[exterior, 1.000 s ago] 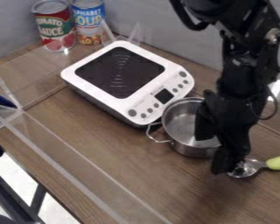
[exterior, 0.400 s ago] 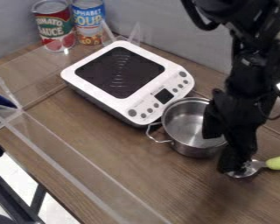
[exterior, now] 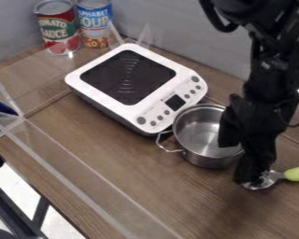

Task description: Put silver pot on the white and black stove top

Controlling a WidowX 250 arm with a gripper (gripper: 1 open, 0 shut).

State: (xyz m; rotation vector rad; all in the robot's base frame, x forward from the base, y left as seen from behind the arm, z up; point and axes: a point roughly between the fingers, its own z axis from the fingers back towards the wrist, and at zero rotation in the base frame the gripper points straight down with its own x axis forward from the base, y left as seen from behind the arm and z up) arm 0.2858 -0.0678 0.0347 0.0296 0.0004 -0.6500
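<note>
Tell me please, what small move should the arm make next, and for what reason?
Probably it should shift the open gripper sideways onto the rim of the silver pot and close. The pot stands on the wooden table, beside the front of the white and black stove top, not on it. The gripper hangs low at the pot's right side and holds nothing.

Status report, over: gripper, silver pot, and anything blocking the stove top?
Gripper open, down beside pot's right rim. Silver pot on table, not on stove top. Burner surface bare.
</note>
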